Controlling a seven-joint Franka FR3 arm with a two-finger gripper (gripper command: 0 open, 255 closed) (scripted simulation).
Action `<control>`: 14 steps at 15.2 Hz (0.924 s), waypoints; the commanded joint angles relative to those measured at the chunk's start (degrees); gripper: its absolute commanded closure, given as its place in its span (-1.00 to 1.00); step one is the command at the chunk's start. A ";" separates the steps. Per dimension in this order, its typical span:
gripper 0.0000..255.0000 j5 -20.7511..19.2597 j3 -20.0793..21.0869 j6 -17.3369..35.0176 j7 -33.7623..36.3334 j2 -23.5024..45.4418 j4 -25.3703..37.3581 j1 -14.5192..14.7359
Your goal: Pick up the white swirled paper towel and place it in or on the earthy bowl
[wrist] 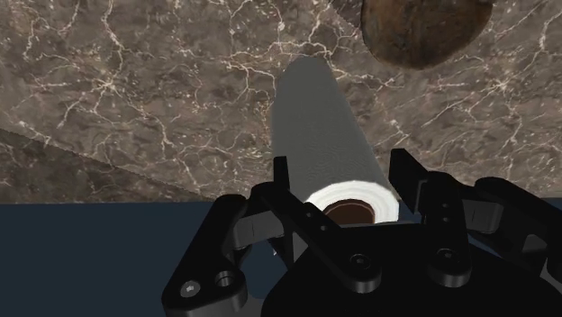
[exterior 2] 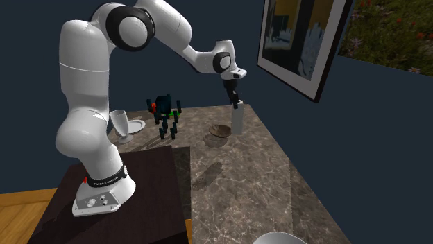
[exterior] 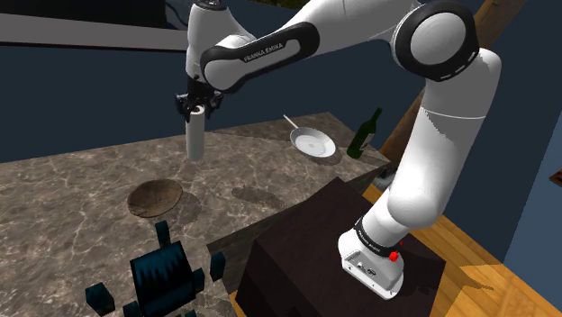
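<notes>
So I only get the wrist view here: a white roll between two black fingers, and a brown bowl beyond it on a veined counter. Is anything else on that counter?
Observer: Yes. In the shoulder view a pale pan and a dark green bottle sit near the counter's far corner, well apart from the paper towel roll that the gripper clasps at its top.
Operator: And near the bowl, anything I might miss?
Observer: In the second exterior view a dark blue blocky object stands to the left of the bowl, apart from it.
</notes>
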 commanded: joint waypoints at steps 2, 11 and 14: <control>1.00 -0.16 0.99 -3.24 2.74 -0.41 2.39 2.27; 1.00 -2.25 3.70 -13.79 11.79 2.42 13.95 10.54; 1.00 -3.00 4.22 -16.82 13.87 3.95 17.97 12.88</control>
